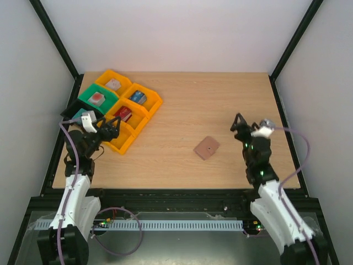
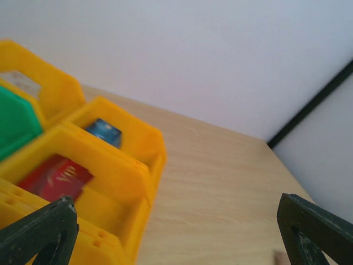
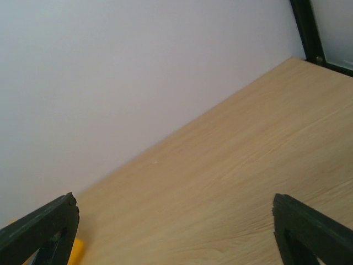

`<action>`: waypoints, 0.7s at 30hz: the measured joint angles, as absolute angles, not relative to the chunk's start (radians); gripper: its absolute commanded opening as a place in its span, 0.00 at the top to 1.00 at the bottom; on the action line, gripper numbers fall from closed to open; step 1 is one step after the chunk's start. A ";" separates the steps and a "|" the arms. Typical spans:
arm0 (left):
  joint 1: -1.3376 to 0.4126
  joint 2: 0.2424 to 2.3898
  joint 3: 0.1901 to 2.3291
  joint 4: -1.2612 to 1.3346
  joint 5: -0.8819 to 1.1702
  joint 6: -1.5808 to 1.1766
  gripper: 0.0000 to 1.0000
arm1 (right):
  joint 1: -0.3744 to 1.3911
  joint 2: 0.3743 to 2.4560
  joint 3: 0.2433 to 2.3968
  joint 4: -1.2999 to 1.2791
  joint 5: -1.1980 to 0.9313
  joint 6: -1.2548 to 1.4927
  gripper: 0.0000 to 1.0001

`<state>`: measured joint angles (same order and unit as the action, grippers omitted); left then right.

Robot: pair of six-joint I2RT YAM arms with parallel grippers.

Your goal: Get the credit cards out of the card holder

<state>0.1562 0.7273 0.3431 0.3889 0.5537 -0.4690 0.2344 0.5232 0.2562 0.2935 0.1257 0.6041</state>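
the card holder [image 1: 207,147] is seen closed just right of frame centre; left gripper [image 1: 112,129] and right gripper [image 1: 239,125] are spread wide

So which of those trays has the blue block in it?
The yellow tray at the cluster's right corner holds the blue block; the green tray holds a red-and-white one.
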 measured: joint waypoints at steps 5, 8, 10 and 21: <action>0.069 0.726 0.345 0.295 0.581 -0.503 0.00 | 0.235 0.884 0.574 0.098 0.063 0.591 0.28; 0.046 0.720 0.333 0.277 0.593 -0.509 0.00 | 0.235 1.018 0.652 0.007 0.016 0.611 0.30; 0.046 0.713 0.318 0.279 0.596 -0.519 0.01 | 0.235 1.096 0.663 -0.047 -0.028 0.640 0.29; 0.043 0.640 0.232 0.299 0.596 -0.555 0.00 | 0.235 1.382 0.574 -0.152 -0.274 0.675 0.37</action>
